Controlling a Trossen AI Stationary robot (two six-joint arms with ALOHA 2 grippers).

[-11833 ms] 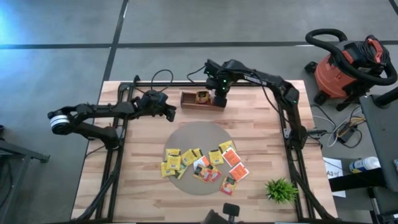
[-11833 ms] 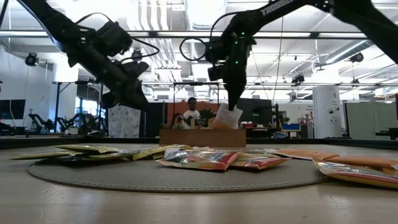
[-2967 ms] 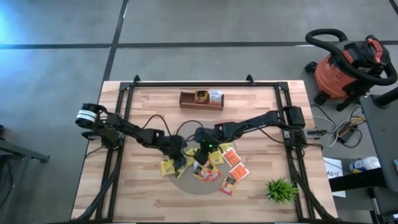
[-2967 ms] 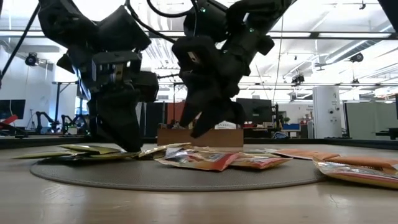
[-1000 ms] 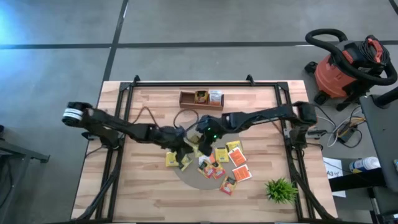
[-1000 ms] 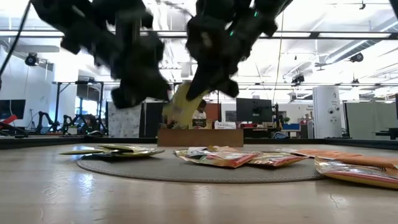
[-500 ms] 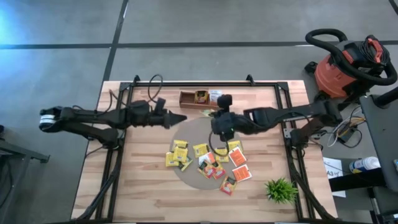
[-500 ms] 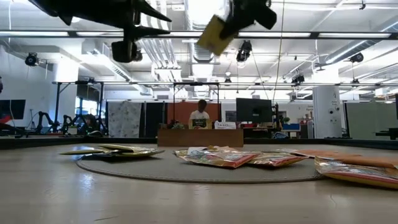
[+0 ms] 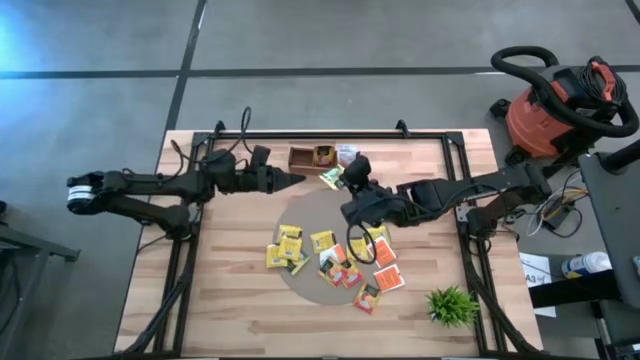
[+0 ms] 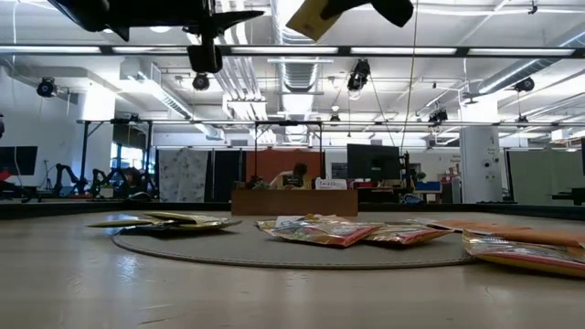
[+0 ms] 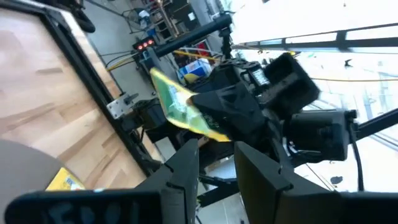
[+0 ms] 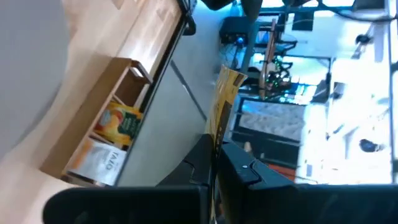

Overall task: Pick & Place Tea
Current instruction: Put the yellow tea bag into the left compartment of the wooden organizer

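The tea shows as several yellow, orange-red and white packets lying flat on a round grey mat; the low view shows them too. The wooden tray at the table's far edge has packets in it. My right gripper hovers high, just near of the tray, shut on a yellow-green packet. My left gripper is open, holds nothing, and points at that packet from the left at about the same height. My right gripper pinches the yellow-green packet between its two fingers by one edge. The rest of the packet sticks out past the fingertips. It is lifted clear, high above the table and tilted.
Black frame rails run along the table's left, right and far sides. A small green plant stands at the near right corner. A red vacuum is on the floor beyond the right side. A person sits in the room behind.
Both grippers rose from the mat and moved toward the far edge. My right gripper lifted the yellow-green packet clear of the pile and carried it up toward the tray. My left gripper drew back toward the left and came away holding nothing.
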